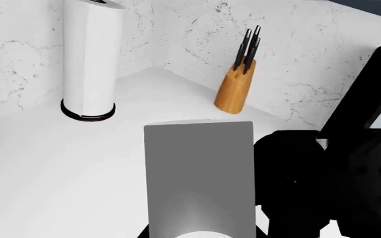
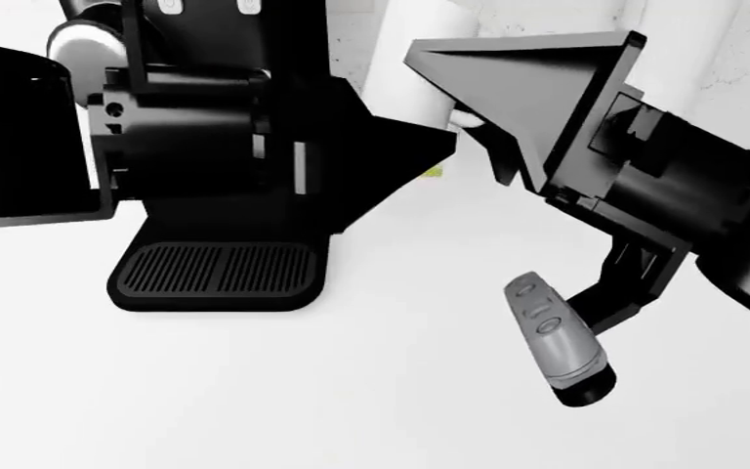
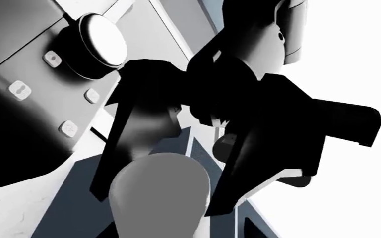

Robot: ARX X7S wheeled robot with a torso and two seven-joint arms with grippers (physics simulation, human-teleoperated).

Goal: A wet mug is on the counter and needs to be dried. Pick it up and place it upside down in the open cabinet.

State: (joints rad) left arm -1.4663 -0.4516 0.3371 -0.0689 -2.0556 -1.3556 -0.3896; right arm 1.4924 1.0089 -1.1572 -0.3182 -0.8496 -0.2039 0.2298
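Hanging over the white bench (image 1: 51, 173) near a paper roll (image 1: 90, 59) and knife block (image 1: 235, 89), the left pincer (image 1: 200, 188) shows one grey finger; I cannot tell its grip. From the head, both arms crowd above a black drip tray (image 2: 219, 277), and I cannot tell where the mug is. At the right wrist, the right pincer (image 3: 160, 193) sits beside a buttoned machine (image 3: 25, 99), its grip equally unclear.

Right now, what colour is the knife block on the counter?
The knife block is orange-brown, holding black-handled knives; the left wrist view shows it best.
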